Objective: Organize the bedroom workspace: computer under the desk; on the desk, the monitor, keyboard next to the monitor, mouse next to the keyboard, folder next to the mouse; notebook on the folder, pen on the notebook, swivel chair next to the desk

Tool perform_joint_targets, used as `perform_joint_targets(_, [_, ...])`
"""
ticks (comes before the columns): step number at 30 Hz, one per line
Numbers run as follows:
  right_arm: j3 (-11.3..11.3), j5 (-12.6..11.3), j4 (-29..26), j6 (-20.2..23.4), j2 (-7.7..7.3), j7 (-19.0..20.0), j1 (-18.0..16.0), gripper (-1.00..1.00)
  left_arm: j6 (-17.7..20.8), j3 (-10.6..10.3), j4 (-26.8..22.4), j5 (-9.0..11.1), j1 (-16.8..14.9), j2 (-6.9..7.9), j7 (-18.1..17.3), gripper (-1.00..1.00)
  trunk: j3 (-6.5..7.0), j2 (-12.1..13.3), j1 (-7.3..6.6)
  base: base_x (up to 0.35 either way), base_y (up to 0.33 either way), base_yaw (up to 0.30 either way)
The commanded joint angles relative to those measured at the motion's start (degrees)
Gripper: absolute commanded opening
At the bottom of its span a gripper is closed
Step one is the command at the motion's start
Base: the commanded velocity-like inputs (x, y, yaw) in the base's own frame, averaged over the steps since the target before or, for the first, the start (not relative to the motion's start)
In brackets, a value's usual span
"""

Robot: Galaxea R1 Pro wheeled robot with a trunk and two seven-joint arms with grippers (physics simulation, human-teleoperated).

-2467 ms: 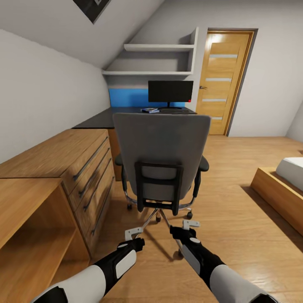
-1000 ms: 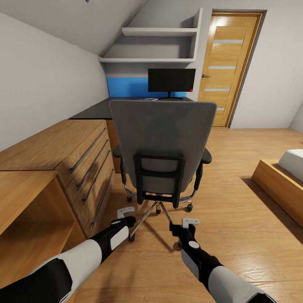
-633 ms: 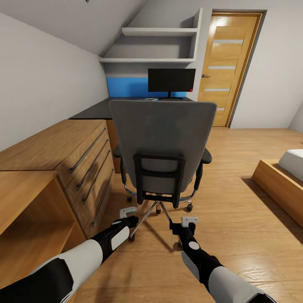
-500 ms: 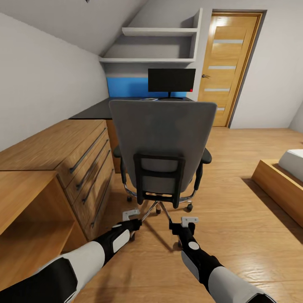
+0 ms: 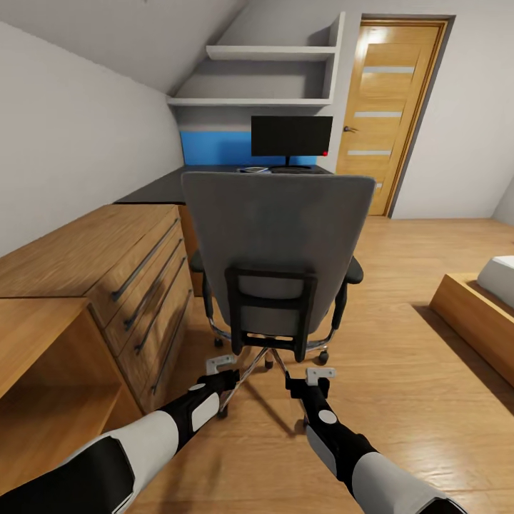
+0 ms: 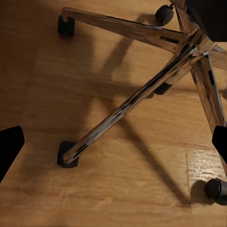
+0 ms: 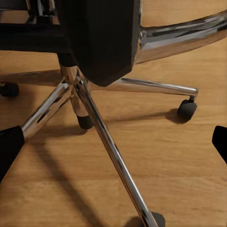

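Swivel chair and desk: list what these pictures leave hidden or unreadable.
- Swivel chair seat: head view, hidden by its own tall back, so any folder there is unseen.
- Desk top: head view, items before the monitor mostly blocked by the chair back, too small to name.
- Under the desk: blocked by the chair.

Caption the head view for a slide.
Both open grippers, left and right, hang low behind the swivel chair facing the desk and monitor.
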Motion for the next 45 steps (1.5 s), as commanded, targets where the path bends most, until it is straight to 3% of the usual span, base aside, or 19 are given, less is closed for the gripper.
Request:
perform_joint_targets(1, [0.49,-0.45,0.04,-0.21,0.0,-0.36,-0.05,1.0,-0.17,-0.49,-0.03,0.43,-0.03,0.0,0.29,1.0,-0.05,-0.02,-0.01,0.035,0.0,0.0])
perform_joint_targets(11, [0.49,-0.45,0.04,-0.2,0.33,-0.37,-0.05,1.0,-0.2,-0.57,-0.03,0.39,-0.03,-0.02,0.28,1.0,-0.02,-0.02,-0.01,0.162,0.0,-0.012])
perform_joint_targets(23, [0.4,-0.45,-0.03,-0.22,0.28,-0.45,-0.05,1.0,-0.2,-0.58,-0.03,0.31,-0.03,0.0,0.28,1.0,0.27,-0.02,-0.01,0.164,-0.102,-0.167])
perform_joint_targets(31, [0.4,-0.45,0.0,-0.22,0.26,-0.53,-0.05,1.0,-0.22,-0.58,-0.03,0.3,-0.03,0.08,0.28,1.0,0.28,-0.02,-0.01,0.238,-0.213,-0.027])
perform_joint_targets(45, [0.4,-0.45,0.04,-0.21,0.35,-0.54,-0.05,1.0,-0.29,-0.58,-0.03,0.22,-0.03,0.24,0.3,1.0,0.28,-0.02,-0.01,0.315,-0.01,0.0])
